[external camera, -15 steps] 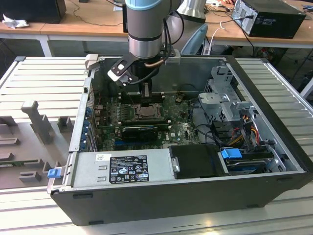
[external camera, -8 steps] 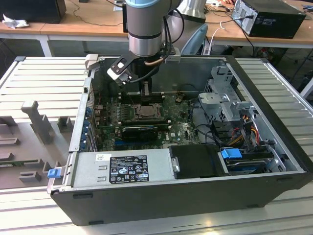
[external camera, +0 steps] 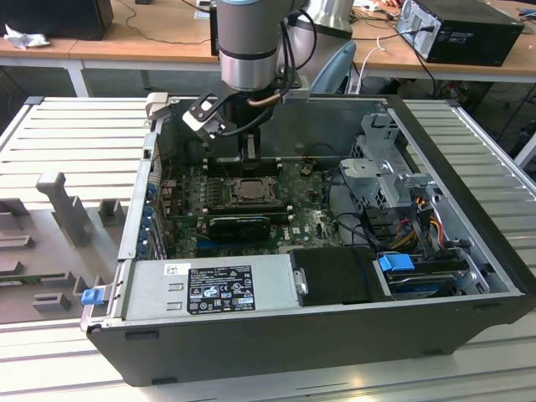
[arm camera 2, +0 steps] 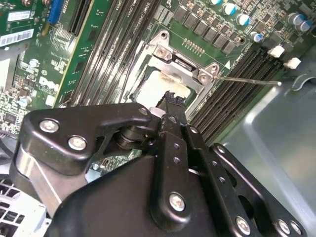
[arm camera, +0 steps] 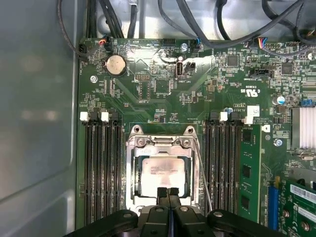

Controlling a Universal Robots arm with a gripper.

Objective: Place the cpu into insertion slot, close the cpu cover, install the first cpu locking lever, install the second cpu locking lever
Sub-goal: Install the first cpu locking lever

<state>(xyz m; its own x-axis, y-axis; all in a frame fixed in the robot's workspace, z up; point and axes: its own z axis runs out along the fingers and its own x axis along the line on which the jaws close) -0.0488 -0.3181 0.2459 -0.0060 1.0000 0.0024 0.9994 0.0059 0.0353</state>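
Beneath the pincer (arm camera: 167, 191), first wrist view shows the cpu (arm camera: 162, 173).

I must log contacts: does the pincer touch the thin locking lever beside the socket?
Apart. In the second wrist view the lever juts away, with memory slots showing between it and the pincer.
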